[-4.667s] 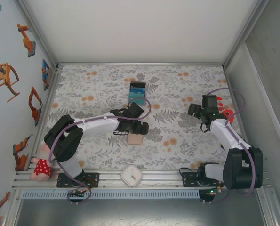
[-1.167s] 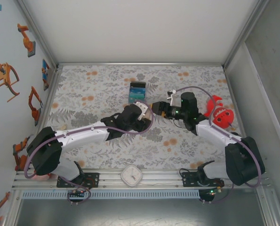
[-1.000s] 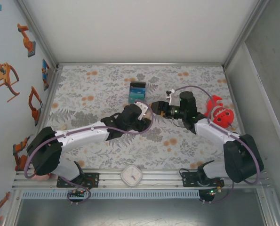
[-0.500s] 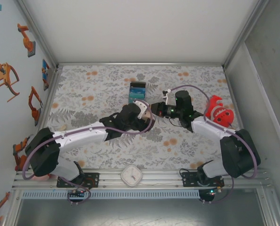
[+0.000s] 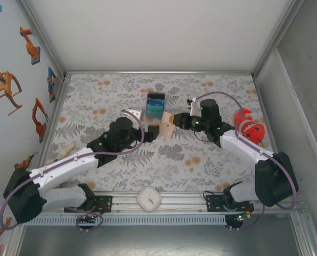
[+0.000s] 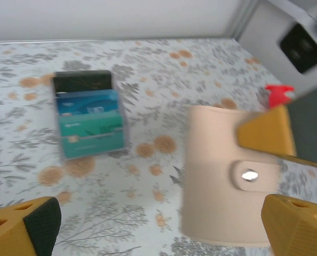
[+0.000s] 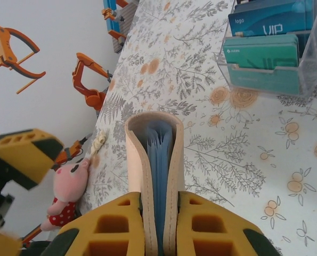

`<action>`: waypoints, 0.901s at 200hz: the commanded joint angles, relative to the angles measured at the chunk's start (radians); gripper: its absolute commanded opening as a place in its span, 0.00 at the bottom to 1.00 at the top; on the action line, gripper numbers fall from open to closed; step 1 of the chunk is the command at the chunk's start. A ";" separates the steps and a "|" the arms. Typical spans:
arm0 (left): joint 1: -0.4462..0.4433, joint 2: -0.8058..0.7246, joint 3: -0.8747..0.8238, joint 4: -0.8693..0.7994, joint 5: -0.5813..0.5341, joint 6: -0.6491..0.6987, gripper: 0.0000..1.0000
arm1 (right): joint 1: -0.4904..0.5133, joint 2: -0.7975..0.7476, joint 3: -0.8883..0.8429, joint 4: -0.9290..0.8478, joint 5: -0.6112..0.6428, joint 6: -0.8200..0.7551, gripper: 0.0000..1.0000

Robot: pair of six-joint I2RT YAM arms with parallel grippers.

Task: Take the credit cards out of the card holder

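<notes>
The tan card holder hangs above the floral table, pinched on edge by my right gripper. In the right wrist view the holder stands between the yellow fingers, folded, with the pale blue plastic sleeves packed inside it. My left gripper sits just left of the holder, open and apart from it. Its wrist view shows the holder's snap-button face ahead and to the right, with a right-gripper finger on its far corner. Both left fingertips stand wide at the bottom corners.
A clear stand with teal and blue cards stands behind the grippers. A red toy lies at the right, a white clock on the front rail, and a pink plush by the left wall.
My right gripper closed on the card holder. My left gripper let go, opened wide and drew back to the left, leaving the holder in the right gripper.
</notes>
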 commanded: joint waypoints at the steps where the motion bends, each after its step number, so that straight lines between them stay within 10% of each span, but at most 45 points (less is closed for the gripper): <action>1: 0.090 -0.085 -0.094 0.073 0.119 -0.094 0.97 | -0.010 -0.051 0.050 -0.053 0.015 -0.078 0.00; 57: 0.265 -0.147 -0.136 0.152 0.450 -0.111 0.94 | -0.040 -0.052 0.108 -0.100 -0.095 -0.145 0.00; 180: 0.256 0.073 -0.040 0.297 0.941 -0.065 0.78 | -0.015 0.007 0.159 0.099 -0.414 -0.101 0.00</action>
